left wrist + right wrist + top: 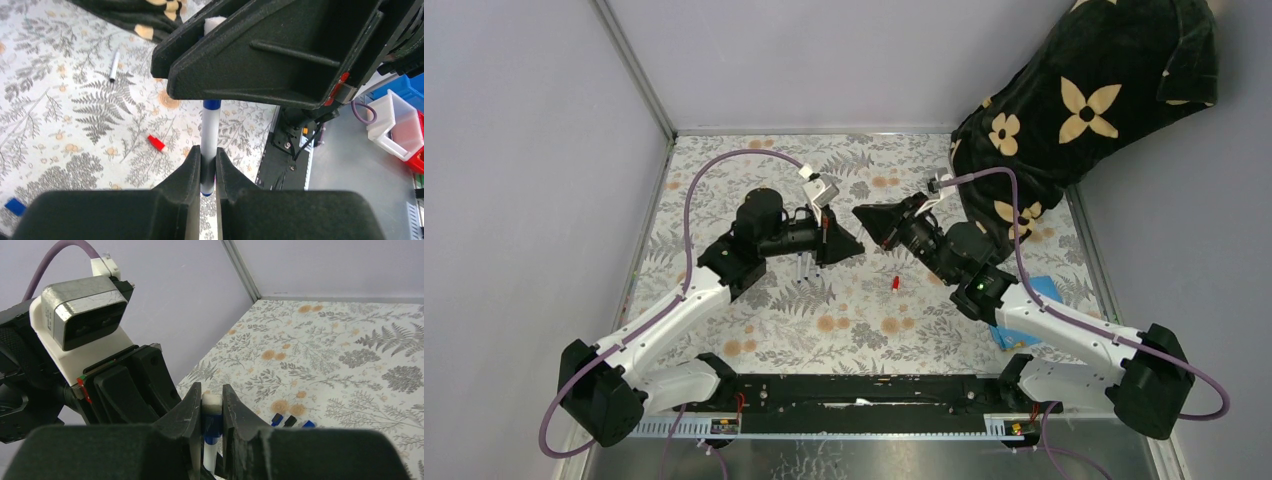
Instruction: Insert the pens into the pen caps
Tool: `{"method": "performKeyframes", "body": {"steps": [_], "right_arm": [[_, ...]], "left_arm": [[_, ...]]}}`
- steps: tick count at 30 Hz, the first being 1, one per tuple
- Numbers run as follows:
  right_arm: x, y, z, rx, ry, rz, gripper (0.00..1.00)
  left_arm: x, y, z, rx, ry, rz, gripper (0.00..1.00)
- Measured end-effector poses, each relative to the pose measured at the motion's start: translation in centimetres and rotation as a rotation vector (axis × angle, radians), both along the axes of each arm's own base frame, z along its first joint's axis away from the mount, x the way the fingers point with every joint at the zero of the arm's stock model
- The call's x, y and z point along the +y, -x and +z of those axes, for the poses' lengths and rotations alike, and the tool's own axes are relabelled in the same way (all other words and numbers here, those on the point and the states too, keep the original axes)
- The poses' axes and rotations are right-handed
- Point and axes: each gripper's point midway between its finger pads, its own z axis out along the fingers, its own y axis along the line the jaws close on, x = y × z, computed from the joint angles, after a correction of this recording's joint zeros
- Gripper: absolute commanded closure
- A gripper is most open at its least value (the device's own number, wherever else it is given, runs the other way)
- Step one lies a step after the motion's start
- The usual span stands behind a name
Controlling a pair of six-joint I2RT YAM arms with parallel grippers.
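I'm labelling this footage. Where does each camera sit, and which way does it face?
Top external: overhead from the near side, looking down at table; both arms show.
Left wrist: on left claw, facing right claw; own fingers clamp pen.
Right wrist: on right claw, facing left claw; own fingers show.
Shared: wrist views both show that pen.

Both arms reach from the near edge toward the middle of the tabletop (724, 190) and point at each other. The left end effector (207, 159) and the right end effector (212, 396) almost meet, tip against tip. Each one is closed on the same pen (210, 131), the right at its end.
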Motion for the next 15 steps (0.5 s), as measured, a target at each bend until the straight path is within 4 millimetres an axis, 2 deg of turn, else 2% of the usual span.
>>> {"method": "performKeyframes", "body": {"steps": [5, 9, 12, 15], "right_arm": [[0.4, 0.3, -1.5, 0.04, -0.021, 0.005, 1.0], [-0.1, 0.7, -1.3, 0.049, -0.037, -0.012, 0.98], [-0.5, 1.0, -0.5, 0.05, -0.041, -0.034, 0.78], [-0.8, 1.0, 0.9, 0.039, -0.031, -0.057, 0.68]], "left_arm": [[0.4, 0.4, -1.4, 0.056, -0.033, -0.004, 1.0], [0.4, 0.8, -1.7, 0.071, -0.04, -0.017, 1.0], [0.2, 1.0, -1.4, 0.059, -0.031, -0.037, 1.0], [-0.2, 1.0, -0.6, 0.019, -0.015, -0.047, 1.0]]}}
